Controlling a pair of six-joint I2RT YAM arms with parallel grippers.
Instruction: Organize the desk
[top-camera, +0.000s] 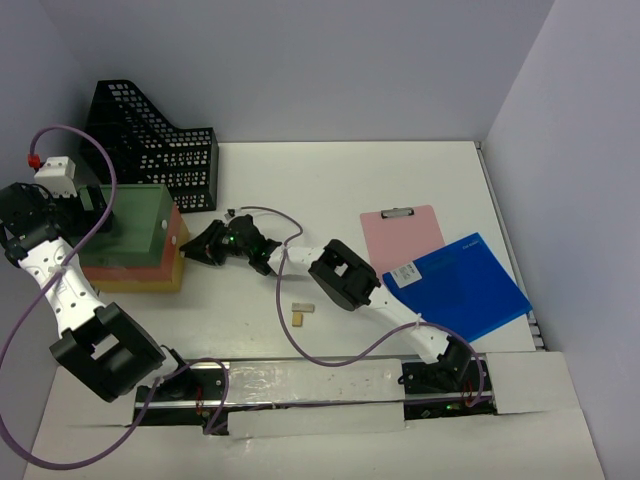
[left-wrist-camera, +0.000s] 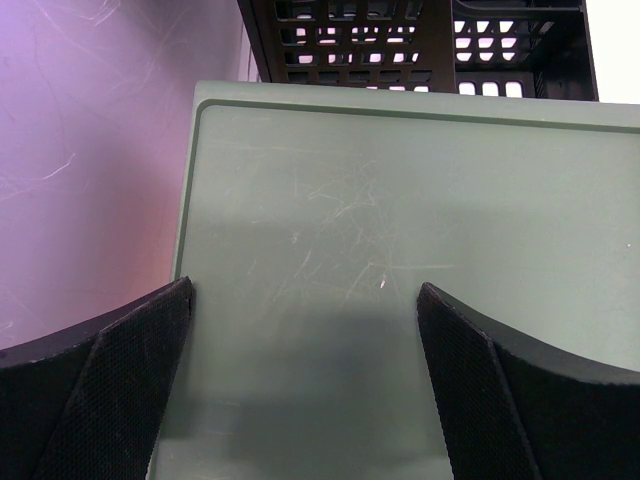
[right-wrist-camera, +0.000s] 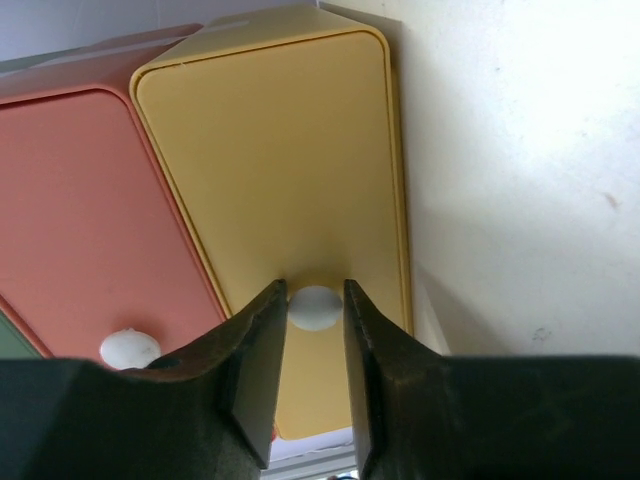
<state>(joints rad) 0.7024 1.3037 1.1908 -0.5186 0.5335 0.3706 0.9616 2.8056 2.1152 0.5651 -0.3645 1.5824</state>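
The tabletop (top-camera: 400, 190) is the largest thing here. It lies under both arms and carries everything, and we see neither pair of jaws touching it. At its left side stands a drawer unit (top-camera: 140, 215) with a green top, a red drawer (right-wrist-camera: 100, 200) and a yellow drawer (right-wrist-camera: 290, 170). A black file rack (top-camera: 150, 140) stands just behind it. At the right lie a blue folder (top-camera: 460, 285) and a pink clipboard (top-camera: 400, 235), touching each other. We judge that the step in hand is to open the yellow drawer. The left gripper (left-wrist-camera: 305, 290) hangs over the green top with its jaws spread wide and holds nothing. We cannot tell if it presses on the unit. The right gripper (top-camera: 195, 247) is low, near the tabletop, at the front of the unit. Its jaws are narrowed on the white knob (right-wrist-camera: 314, 307) of the yellow drawer. The next move, we think, calls for a straight pull away from the unit along the tabletop, without dragging the unit. Two small blocks (top-camera: 302, 313) lie loose in the middle and may belong in the drawer.
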